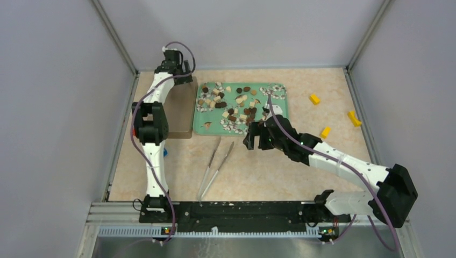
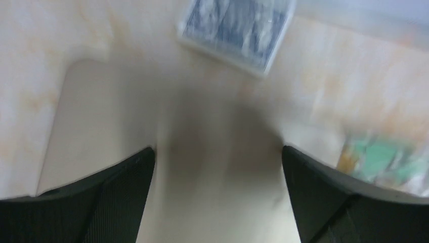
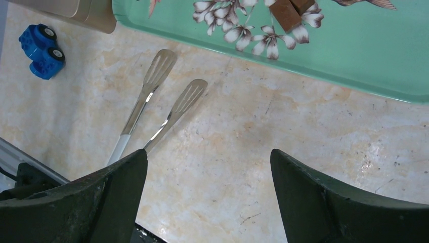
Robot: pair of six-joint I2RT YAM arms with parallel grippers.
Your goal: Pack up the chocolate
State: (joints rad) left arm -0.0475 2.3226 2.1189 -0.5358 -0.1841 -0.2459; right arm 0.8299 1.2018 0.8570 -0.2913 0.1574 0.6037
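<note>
The chocolate (image 1: 221,105) lies as many small brown, tan and speckled pieces scattered over a green flowered tray (image 1: 285,107) at the table's middle back. My right gripper (image 1: 255,137) hangs open and holds nothing, just in front of the tray's near edge. In the right wrist view that gripper (image 3: 208,154) is over bare table, with two brown chocolate pieces (image 3: 286,12) on the tray (image 3: 354,50) above it. My left gripper (image 1: 180,67) is at the back left, open, over a tan box (image 1: 182,110). The blurred left wrist view shows the left gripper (image 2: 217,152) with nothing between its fingers.
Metal tongs (image 1: 215,161) lie in front of the tray, also seen as tongs (image 3: 157,101) close to my right fingers. A blue toy (image 1: 164,153) sits by the left arm. Three yellow blocks (image 1: 314,99) lie at the right. A blue-and-white packet (image 2: 235,30) lies beyond the box.
</note>
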